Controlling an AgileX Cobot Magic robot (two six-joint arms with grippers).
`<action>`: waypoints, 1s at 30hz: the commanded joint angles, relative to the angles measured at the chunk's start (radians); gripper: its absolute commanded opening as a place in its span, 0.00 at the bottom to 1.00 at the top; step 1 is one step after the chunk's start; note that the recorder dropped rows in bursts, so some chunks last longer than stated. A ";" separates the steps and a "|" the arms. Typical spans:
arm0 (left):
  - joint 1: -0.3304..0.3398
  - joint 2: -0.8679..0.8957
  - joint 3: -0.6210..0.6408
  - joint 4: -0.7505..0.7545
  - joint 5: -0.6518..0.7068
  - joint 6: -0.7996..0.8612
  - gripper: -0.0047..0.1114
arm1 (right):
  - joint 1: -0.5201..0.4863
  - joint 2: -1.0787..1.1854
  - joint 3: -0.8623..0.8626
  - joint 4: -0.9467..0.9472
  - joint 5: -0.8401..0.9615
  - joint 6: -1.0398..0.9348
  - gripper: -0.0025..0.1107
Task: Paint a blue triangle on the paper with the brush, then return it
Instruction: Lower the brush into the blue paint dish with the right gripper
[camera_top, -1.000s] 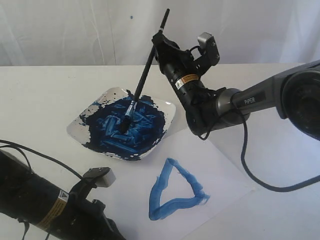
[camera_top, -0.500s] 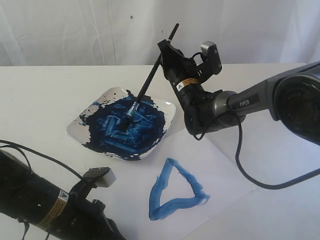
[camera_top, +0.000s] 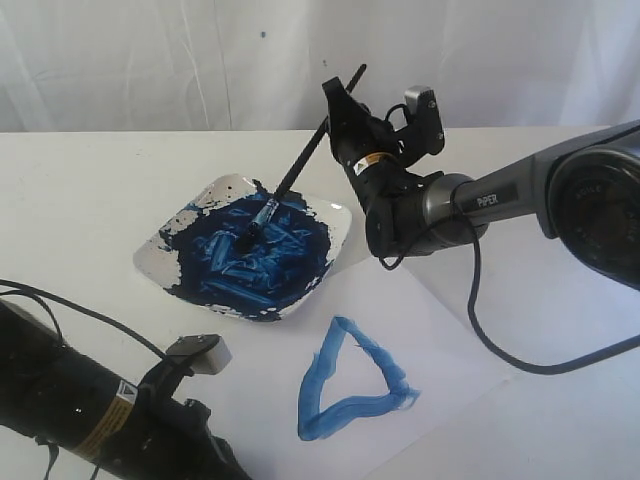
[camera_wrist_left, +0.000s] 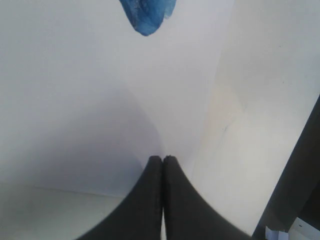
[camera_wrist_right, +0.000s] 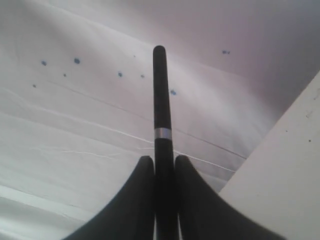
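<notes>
Right gripper (camera_wrist_right: 163, 160) clamps black brush (camera_wrist_right: 160, 95) between both fingers (camera_wrist_right: 141, 180), silver band (camera_wrist_right: 162, 133) just past them, blue-specked white backdrop (camera_wrist_right: 75, 110) behind.

A white, roughly square paint dish (camera_top: 155, 258) sits on the white table (camera_top: 80, 190), its inside smeared almost all over with dark blue paint (camera_top: 250, 262). Behind the table hangs a creased white curtain (camera_top: 130, 60), flecked with small blue specks (camera_wrist_right: 76, 60).

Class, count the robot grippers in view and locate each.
2. The right gripper holds the brush, its tip in the paint dish; the left gripper, fingers shut and empty, is near the paper's edge.
</notes>
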 joint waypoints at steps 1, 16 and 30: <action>0.002 -0.003 0.007 0.018 0.020 0.003 0.04 | 0.004 -0.001 -0.003 0.033 0.046 -0.002 0.02; 0.002 -0.003 0.007 0.018 0.020 0.003 0.04 | 0.007 0.086 -0.003 0.067 0.015 -0.005 0.02; 0.002 -0.003 0.007 0.018 0.020 0.003 0.04 | 0.007 0.086 -0.003 0.162 0.016 -0.105 0.02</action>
